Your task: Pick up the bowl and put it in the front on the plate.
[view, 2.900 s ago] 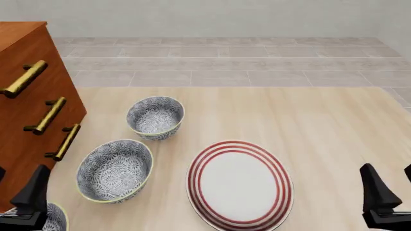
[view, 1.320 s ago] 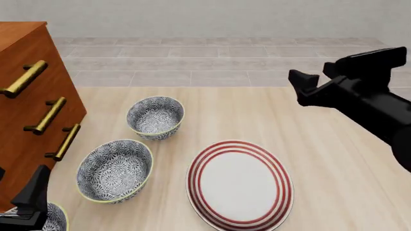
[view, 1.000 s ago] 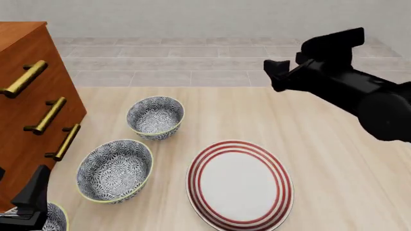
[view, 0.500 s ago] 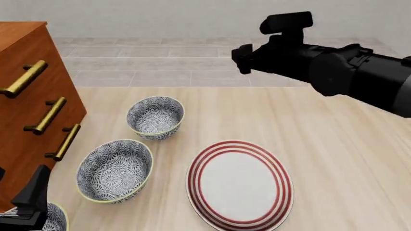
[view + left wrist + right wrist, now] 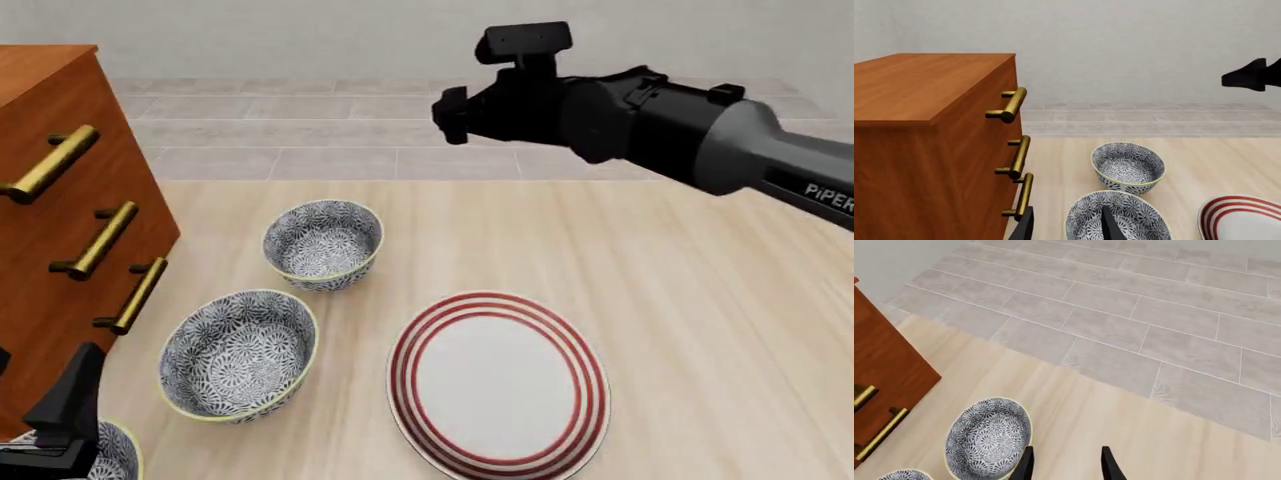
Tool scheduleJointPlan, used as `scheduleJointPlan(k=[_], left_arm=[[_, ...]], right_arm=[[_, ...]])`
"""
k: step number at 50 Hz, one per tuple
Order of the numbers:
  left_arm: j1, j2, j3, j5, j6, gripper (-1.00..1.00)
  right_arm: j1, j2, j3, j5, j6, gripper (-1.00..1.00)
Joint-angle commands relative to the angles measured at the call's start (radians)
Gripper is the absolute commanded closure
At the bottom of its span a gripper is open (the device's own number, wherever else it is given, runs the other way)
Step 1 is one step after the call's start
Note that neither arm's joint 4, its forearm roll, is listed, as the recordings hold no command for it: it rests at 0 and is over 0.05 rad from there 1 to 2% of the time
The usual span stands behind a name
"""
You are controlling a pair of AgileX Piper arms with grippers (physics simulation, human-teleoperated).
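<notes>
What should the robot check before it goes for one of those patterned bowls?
1. Right hand open and empty: ok.
2. Plate bare, with room for a bowl: ok.
3. Far bowl upright and apart from the middle bowl: ok.
4. Right hand down at a bowl's rim: not ok, it hangs high in the air.
5. Left hand open and holding nothing: ok.
6. Which bowl is meant: cannot tell.

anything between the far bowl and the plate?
No, only bare table lies between the far bowl and the plate. The front view shows it.
</notes>
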Motion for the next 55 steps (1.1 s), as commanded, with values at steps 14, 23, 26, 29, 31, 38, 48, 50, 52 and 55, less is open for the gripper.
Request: scheduleJointPlan(k=[14, 23, 26, 29, 31, 38, 48, 50, 52, 55], left_arm=[[0.0, 0.0, 0.0, 0.0, 0.0, -1.0], [0.0, 0.0, 0.0, 0.0, 0.0, -1.0], [0.0, 0.0, 0.0, 0.0, 0.0, -1.0], [0.0, 0.0, 0.0, 0.0, 0.0, -1.0], [0.0, 0.0, 0.0, 0.0, 0.0, -1.0], [0.0, 0.0, 0.0, 0.0, 0.0, -1.0], [0.0, 0.0, 0.0, 0.0, 0.0, -1.0], [0.0, 0.0, 0.0, 0.0, 0.0, -1.0], [0.0, 0.0, 0.0, 0.0, 0.0, -1.0], [0.0, 0.0, 0.0, 0.0, 0.0, -1.0]], right_arm=[[0.065, 0.174, -0.186, 0.073, 0.041, -1.0], [0.081, 0.216, -0.205, 0.062, 0.056, -1.0], [0.084, 0.237, -0.218, 0.058, 0.064, -1.0], [0.086, 0.249, -0.225, 0.056, 0.066, -1.0], [0.09, 0.265, -0.231, 0.05, 0.073, -1.0], [0.097, 0.3, -0.252, 0.038, 0.088, -1.0], [0.11, 0.343, -0.281, 0.029, 0.105, -1.0], [0.11, 0.347, -0.283, 0.029, 0.104, -1.0], [0.111, 0.357, -0.292, 0.032, 0.103, -1.0], [0.111, 0.369, -0.302, 0.035, 0.101, -1.0]])
